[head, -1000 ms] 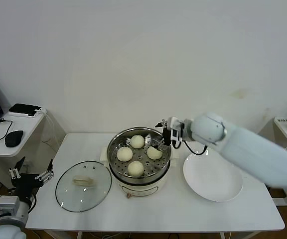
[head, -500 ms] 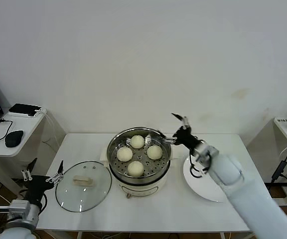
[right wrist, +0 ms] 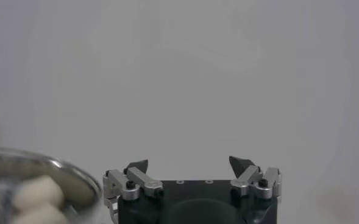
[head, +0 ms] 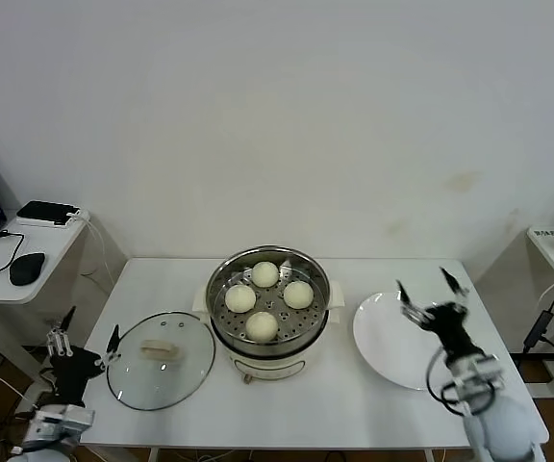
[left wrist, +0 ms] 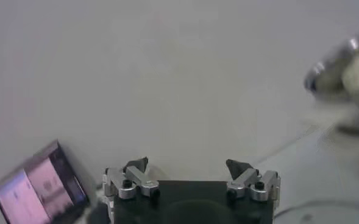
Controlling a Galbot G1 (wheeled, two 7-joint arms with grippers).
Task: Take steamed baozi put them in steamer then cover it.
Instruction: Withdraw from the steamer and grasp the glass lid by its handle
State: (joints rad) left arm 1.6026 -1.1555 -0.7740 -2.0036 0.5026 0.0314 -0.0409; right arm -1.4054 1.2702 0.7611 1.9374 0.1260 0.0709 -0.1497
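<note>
Glass lid is the only thing left to deal with, as far as I can tell from my feeds. Going left to right across the head view:

My left end effector [head: 85,340] hovers off the left edge of the tabletop [head: 315,399], jaws spread wide, nothing in them. The left wrist view backs that up, two open fingertips [left wrist: 135,164] pointing at the wall, with a laptop screen and part of the steamer off at the edges.

Just beside it on the tabletop lies the cover [head: 161,359], flat, cream handle up, touching nothing but the surface. It's right next to the steamer [head: 268,306] but definitely not on it yet.

The steamer sits mid-table on its cream base, and all four steamed baozi [head: 263,326] are inside on the perforated floor, spaced apart in a rough diamond. So I'd call the loading part done.

To the right of that is the white plate [head: 392,361], bare now, which fits with the buns all being in the basket.

My right end effector [head: 433,292] hovers over the plate's right side, well apart from the steamer, jaws open and empty. Right wrist view shows the same, with the steamer rim and a couple of buns off at the edge.

Remaining job by my reckoning: pick up the cover by its handle and set it on the steamer. Left arm looks like the natural choice since it's parked right by it.
</note>
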